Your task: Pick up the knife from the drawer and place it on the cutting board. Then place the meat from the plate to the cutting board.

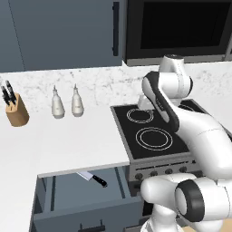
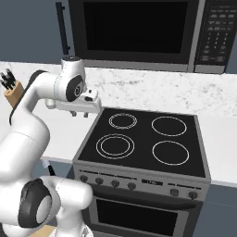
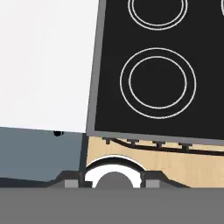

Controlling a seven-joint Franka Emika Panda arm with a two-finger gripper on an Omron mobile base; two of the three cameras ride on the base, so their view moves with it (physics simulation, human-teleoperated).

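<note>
Knife (image 1: 93, 177): lower centre of left base view, flat in the open drawer (image 1: 77, 199) under the counter (image 1: 68, 140) edge; broad silver blade, black handle, probably stored there for reach.

Gripper (image 2: 79, 114): left of centre in right base view, over the stovetop (image 2: 143, 141) edge; holds nothing, jaw spacing unclear.

Knife block (image 1: 17, 113): tan wood, far left.
</note>
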